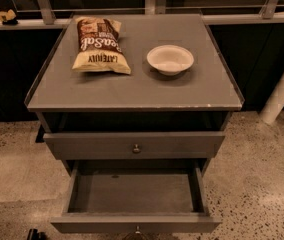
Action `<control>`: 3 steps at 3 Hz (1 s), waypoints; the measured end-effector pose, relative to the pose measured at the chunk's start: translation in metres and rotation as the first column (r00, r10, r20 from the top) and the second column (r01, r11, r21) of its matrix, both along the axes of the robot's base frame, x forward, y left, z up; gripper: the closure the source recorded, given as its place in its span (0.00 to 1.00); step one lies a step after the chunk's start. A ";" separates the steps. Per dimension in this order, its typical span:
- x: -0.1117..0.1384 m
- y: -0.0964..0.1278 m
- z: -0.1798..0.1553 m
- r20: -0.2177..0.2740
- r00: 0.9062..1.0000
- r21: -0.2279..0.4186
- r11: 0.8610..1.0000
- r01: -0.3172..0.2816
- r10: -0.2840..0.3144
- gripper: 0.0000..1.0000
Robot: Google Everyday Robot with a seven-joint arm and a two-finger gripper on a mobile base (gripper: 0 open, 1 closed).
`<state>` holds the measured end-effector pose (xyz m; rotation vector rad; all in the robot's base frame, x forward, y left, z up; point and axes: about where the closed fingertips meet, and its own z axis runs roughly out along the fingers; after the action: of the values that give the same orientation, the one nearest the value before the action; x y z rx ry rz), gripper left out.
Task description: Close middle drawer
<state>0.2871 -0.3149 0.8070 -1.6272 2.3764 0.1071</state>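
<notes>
The middle drawer (134, 194) is found in the lower part of the camera view and is pulled far out of the grey cabinet, toward the camera. Its long axis is laid from left to right, parallel to the front edge of the desk (132, 91), and its open side is turned upward, so the plain grey bottom is seen. Its flat front is placed at the bottom edge of the view, and the small round knob (137, 229) is partly cut by that edge.

Just above it, the top drawer front (92, 145) is seen with its own metal knob (136, 148) in the middle.

On the desk, a bag of chips (99, 45) is laid flat on the left side with its long axis running away from the camera. A white bowl (170, 59) is set upright to the right of it, near but apart.

No part of the gripper (36, 234) is seen; a small dark thing is seen at the bottom edge on the speckled floor (262, 184), just beside the left front corner of the middle drawer and not touching it. Whether the gripper is spread or pressed together cannot be told.
</notes>
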 end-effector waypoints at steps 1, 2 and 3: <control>-0.017 0.003 -0.049 0.019 0.999 -0.046 0.998 0.034 -0.033 0.00; -0.022 0.005 -0.103 -0.010 0.998 -0.078 0.995 0.060 -0.061 0.00; -0.017 0.001 -0.153 -0.105 0.992 -0.089 0.994 0.061 -0.070 0.00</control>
<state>0.2696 -0.3137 0.6535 -1.6173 2.5464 0.0842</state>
